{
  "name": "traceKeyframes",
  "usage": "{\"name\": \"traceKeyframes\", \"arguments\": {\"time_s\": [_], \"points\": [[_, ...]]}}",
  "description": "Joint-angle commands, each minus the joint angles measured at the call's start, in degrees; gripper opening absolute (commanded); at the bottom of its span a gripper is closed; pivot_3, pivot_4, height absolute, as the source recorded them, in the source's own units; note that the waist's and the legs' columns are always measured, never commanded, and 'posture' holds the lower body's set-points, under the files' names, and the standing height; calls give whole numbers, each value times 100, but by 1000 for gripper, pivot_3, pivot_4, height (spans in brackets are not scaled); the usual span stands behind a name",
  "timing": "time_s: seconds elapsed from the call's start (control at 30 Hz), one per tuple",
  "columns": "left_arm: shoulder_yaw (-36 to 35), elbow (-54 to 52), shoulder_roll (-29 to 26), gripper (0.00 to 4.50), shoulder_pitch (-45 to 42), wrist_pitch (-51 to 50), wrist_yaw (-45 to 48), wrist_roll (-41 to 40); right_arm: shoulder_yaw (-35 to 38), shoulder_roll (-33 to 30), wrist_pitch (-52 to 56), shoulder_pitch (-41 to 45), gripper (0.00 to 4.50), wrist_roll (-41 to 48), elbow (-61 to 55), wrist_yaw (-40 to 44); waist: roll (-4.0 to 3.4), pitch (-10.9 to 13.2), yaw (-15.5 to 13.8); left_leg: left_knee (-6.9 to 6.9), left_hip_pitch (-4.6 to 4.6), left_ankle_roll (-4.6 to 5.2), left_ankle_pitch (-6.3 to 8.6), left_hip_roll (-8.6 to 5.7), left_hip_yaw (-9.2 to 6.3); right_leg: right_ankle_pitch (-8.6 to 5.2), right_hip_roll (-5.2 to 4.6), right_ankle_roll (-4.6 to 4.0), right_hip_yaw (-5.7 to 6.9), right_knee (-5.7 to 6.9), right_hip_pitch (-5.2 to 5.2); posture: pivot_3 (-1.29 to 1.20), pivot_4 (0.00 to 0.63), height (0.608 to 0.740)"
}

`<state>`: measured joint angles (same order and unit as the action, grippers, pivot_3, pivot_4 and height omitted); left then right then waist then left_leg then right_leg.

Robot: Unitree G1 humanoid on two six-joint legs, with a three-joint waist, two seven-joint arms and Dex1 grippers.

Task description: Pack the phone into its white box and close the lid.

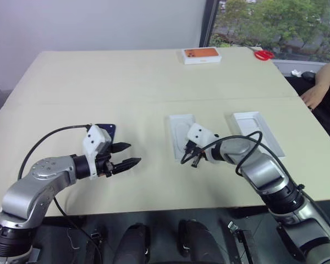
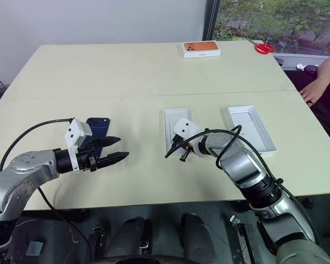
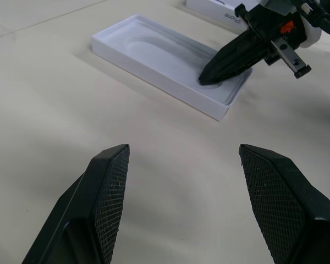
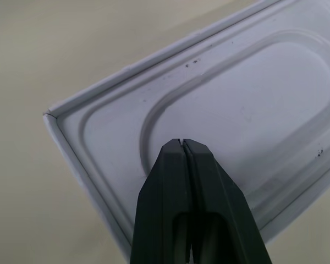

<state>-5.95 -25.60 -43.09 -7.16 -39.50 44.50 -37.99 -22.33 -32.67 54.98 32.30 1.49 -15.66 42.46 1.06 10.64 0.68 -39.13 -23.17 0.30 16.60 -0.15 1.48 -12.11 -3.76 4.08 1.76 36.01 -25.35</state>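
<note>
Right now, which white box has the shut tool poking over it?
The white box in the middle, under the right tool; the other white tray lies apart.

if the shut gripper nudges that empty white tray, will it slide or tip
Probably slide. The white box lies flat and shallow on the smooth table, so tipping looks unlikely. It is empty thin card, likely light, so even a soft push from the shut right gripper, whose tip is over one end, may skid or turn it rather than move it straight.

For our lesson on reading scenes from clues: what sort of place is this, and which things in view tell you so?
Probably an office or meeting room used for robot trials: a large pale table, a window onto trees, and a person's hand resting at the table's edge.
</note>
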Motion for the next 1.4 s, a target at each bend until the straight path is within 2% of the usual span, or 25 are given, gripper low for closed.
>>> {"name": "traceKeyframes", "arguments": {"time_s": [0.03,0.27,0.43,0.57,0.7,0.83,0.93,1.1,1.23,1.4], "points": [[-51,-96,7,3362,-85,22,16,-12,-167,26,74,-33,72,-48,109,-69,2,-1,0,0,2,0,0,0,0,0,0,0,0,0,1,0,150,740],[-252,-93,-68,3362,-41,-85,-52,-66,190,89,-525,94,72,41,-106,-120,1,-1,2,0,5,0,0,0,0,0,0,0,0,1,3,0,150,740],[-883,142,-23,3362,-157,-357,-395,-324,441,235,-738,299,72,352,-410,26,1,0,6,0,2,0,0,2,0,0,2,0,0,2,0,0,150,740],[-1333,436,-4,3362,-254,-739,-871,-413,237,562,-719,481,72,348,-385,-104,1,0,4,0,3,0,0,2,0,0,2,1,0,2,0,0,150,740],[-1881,905,202,4469,-563,-1270,-1734,-532,-39,1111,-697,717,0,232,-66,-386,1,0,11,0,4,-1,0,4,-2,1,4,1,0,10,-3,0,150,740],[-2500,1614,273,4469,-1216,-2349,-2794,-726,-270,1770,-721,1071,0,123,561,-687,7,-2,3,-3,2,-5,-3,2,-8,2,2,2,4,13,-2,0,150,740],[-2504,2172,74,4469,-1552,-3129,-2991,-703,-434,2182,-807,1273,0,9,1076,-853,7,-2,15,-2,3,-6,-3,0,-7,2,3,3,4,15,-2,0,150,740],[-1922,3192,-389,4469,-2138,-4261,-2758,-525,-840,2735,-1049,1421,0,-230,1934,-950,12,-4,23,-1,3,-12,-6,0,-9,2,5,3,5,17,-4,0,150,740],[-1565,3525,-428,4469,-2325,-4534,-2479,-447,-1030,3014,-1123,1464,0,-285,2210,-872,12,-4,34,-1,2,-16,-8,-2,-6,2,2,3,2,17,-5,0,150,740],[-1455,3551,-282,4469,-2400,-5018,-2163,-532,-1228,3286,-1162,1467,0,-370,2479,-809,11,-5,37,3,4,-31,-15,-2,-8,2,-3,3,2,19,-7,0,150,740]]}}
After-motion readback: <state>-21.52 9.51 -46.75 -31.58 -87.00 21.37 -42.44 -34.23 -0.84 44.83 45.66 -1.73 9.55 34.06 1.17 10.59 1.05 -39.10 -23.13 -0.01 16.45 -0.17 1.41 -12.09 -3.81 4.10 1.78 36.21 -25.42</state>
